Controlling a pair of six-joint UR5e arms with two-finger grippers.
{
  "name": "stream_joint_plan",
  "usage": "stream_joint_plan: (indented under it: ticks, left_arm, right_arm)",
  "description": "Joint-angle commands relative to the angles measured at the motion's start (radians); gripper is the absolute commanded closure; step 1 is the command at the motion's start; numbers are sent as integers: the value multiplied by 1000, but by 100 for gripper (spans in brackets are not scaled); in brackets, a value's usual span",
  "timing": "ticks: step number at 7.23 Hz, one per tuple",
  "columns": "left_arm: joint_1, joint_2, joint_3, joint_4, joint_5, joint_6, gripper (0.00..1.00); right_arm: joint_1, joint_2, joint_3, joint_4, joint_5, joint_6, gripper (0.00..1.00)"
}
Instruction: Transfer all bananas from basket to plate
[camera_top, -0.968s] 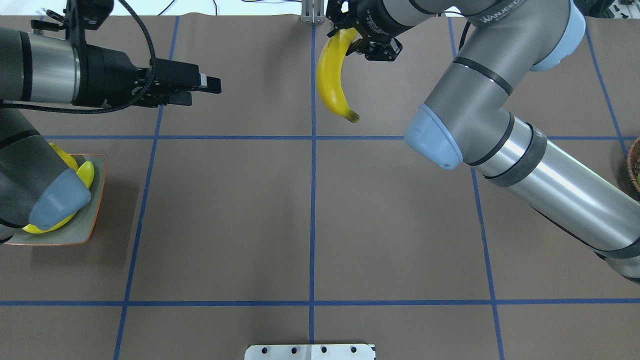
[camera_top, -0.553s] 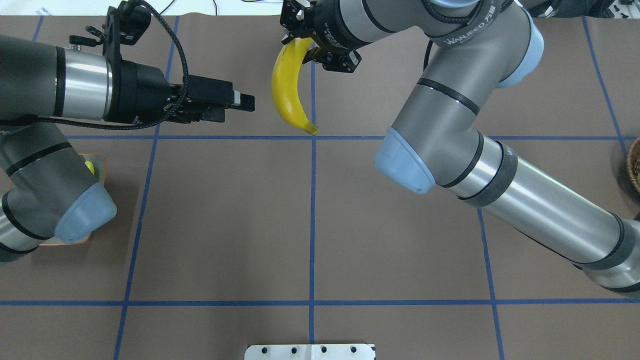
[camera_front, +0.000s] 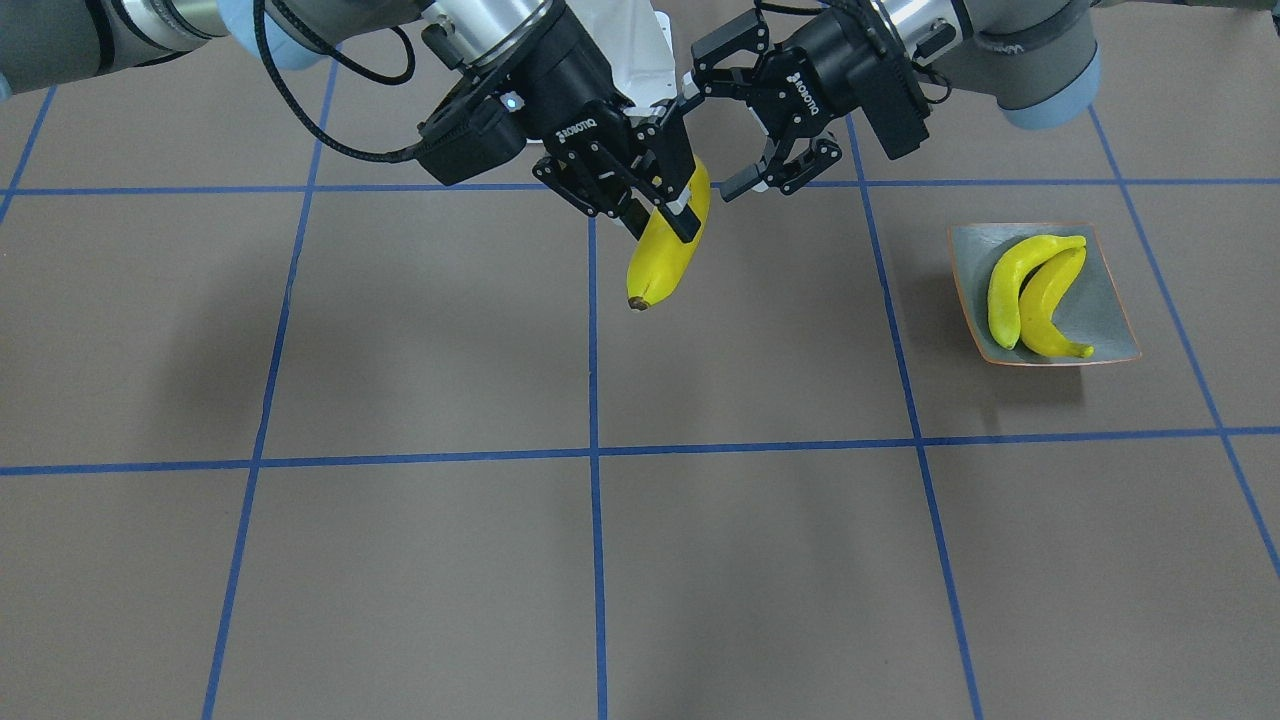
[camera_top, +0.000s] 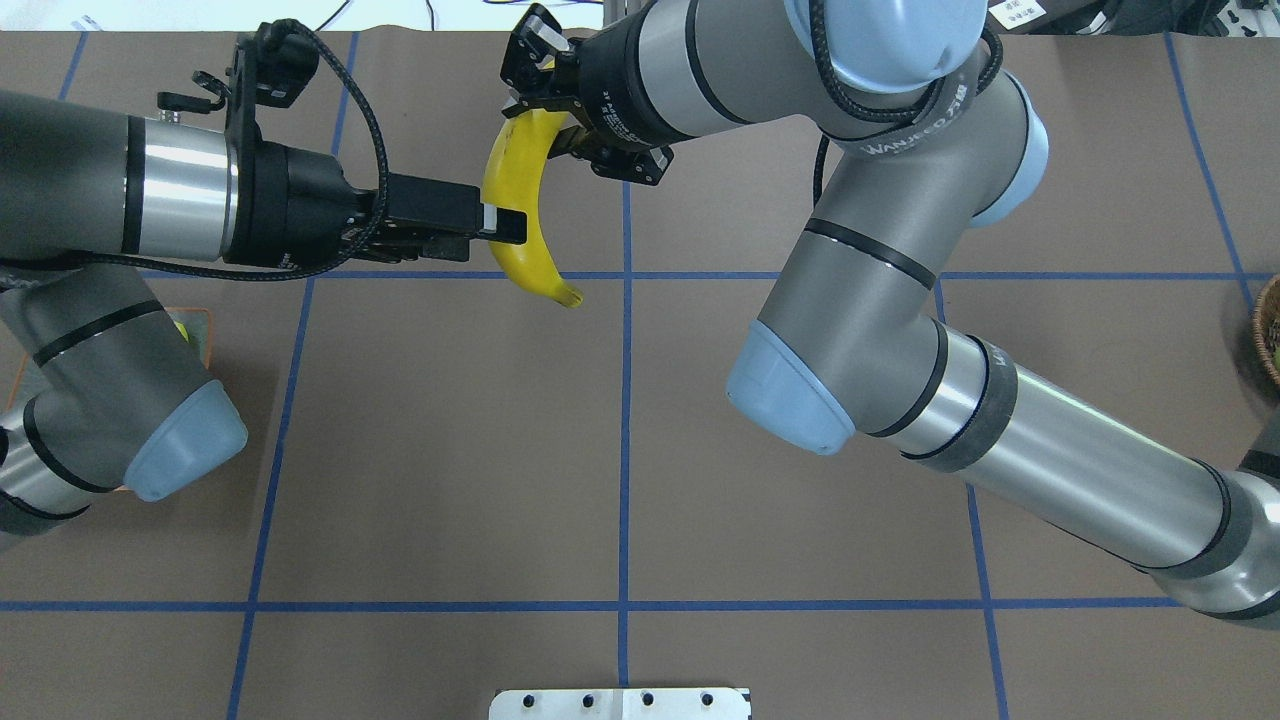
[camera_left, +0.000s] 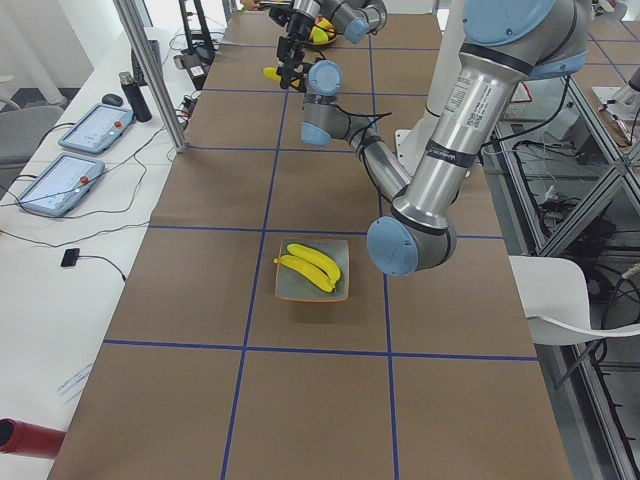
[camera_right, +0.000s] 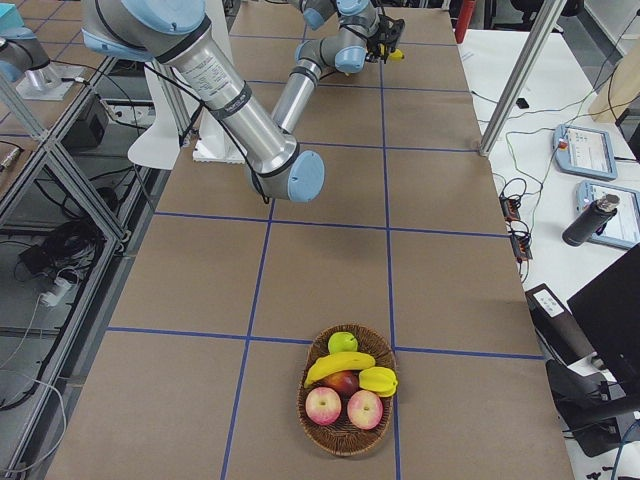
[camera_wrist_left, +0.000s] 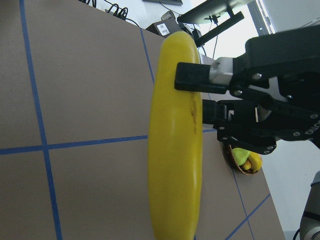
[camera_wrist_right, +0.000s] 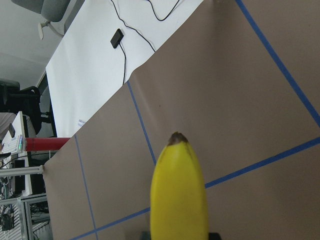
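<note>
Yellow and curved, the held banana (camera_top: 515, 170) hangs dark tip down above the brown table cover (camera_top: 450, 450), over the far middle of the table as the overhead view shows it. The right gripper (camera_front: 662, 205) pinches its upper end. The fingers are pressed against the skin on both sides, and most of the fruit's length drops free below them. In the right wrist view the banana runs straight away from the camera, with the blue tape lines (camera_top: 625, 450) beneath its tip.

The left gripper (camera_front: 712, 138) points sideways at the banana's mid-length with its jaws spread wide. In the left wrist view one finger (camera_wrist_left: 200, 82) of the right gripper crosses in front of the fruit and the other shows past its far side, so the banana lies between them. Whether either pad of the left gripper touches the skin I cannot tell.

The plate (camera_front: 1105, 290) sits well apart from both grippers, towards the robot's left end of the table. It holds two plate bananas (camera_front: 1005, 290) lying side by side, touching, with their curves nested.

At the robot's right end stands the basket (camera_right: 330, 440) — one basket banana (camera_right: 335, 367) lies across the top of the other fruit (camera_right: 323, 405) in it.
</note>
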Motion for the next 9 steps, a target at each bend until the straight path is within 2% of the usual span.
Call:
stream_joint_plan:
  ticks: [1, 2, 3, 4, 5, 6, 9]
  left_arm:
    - [-1, -4, -2, -3, 0, 2, 41]
    - [-1, -4, -3, -3, 0, 2, 86]
    - [1, -4, -5, -4, 0, 0, 100]
    - [1, -4, -6, -3, 0, 0, 100]
    - [-1, -4, -8, -4, -1, 0, 100]
    - [1, -4, -8, -3, 0, -1, 100]
    - [-1, 9, -5, -3, 0, 2, 100]
  right_arm:
    - [-20, -5, 19, 1, -17, 17, 100]
    - [-24, -5, 18, 1, -26, 17, 100]
    - [-24, -5, 18, 1, -28, 16, 100]
    - [-26, -5, 19, 1, -28, 11, 100]
    - [-26, -4, 18, -1, -28, -12, 68]
    - [-24, -5, 19, -1, -38, -39, 1]
    - [1, -49, 71, -14, -22, -159, 0]
